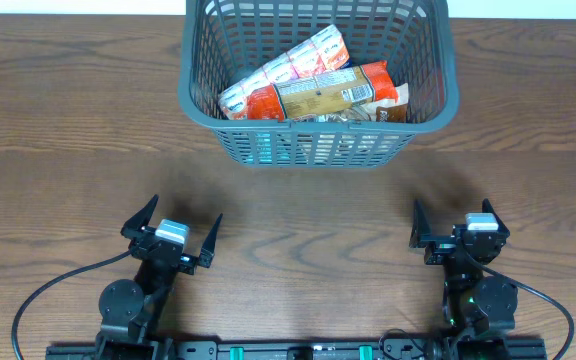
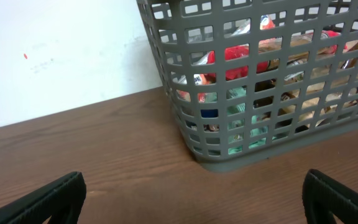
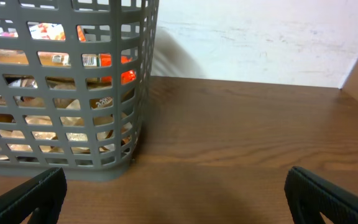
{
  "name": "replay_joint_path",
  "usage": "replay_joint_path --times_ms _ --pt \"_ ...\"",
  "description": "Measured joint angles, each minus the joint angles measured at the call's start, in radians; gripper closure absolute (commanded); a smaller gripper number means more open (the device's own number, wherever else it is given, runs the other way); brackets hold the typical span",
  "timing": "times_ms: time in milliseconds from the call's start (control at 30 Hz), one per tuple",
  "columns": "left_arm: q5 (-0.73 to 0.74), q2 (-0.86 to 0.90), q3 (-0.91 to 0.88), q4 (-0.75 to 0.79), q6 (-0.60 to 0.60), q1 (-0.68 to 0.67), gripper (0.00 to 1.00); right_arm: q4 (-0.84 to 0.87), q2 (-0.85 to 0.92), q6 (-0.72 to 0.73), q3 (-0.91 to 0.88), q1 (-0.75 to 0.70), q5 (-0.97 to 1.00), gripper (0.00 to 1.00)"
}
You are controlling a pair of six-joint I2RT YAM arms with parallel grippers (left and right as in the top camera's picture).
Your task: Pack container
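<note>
Left gripper: jaws spread wide, nothing between them, well above the table at its near edge, fingers aimed toward the basket. Right gripper: likewise wide and empty, set to match on the other side. Both arms are folded back close to their bases. Each wrist view looks along the wood at the basket's lower wall, so both grippers sit roughly level and well apart from it. Basket: grey-blue plastic with lattice sides, at the far middle of the table, upright, between the two arms' lines of reach. Contents: several snack packs lying aslant on one another, the topmost below the rim. Handling, by judgement: the shell is stiff and light, and the load adds little weight. The thick rim is the soundest hold, one gripper at each short end, since a single-sided grip would likely tip it. The slots could snag a fingertip. Smooth plastic may slip under a shallow pinch. The packs look soft, crinkly and crushable.
</note>
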Motion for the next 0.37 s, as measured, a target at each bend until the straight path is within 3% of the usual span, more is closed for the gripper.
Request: replay_joint_path --times_ms 367 --pt "0.000 0.000 0.000 0.000 0.004 0.000 0.02 0.000 0.000 0.000 0.000 0.000 0.000 0.01"
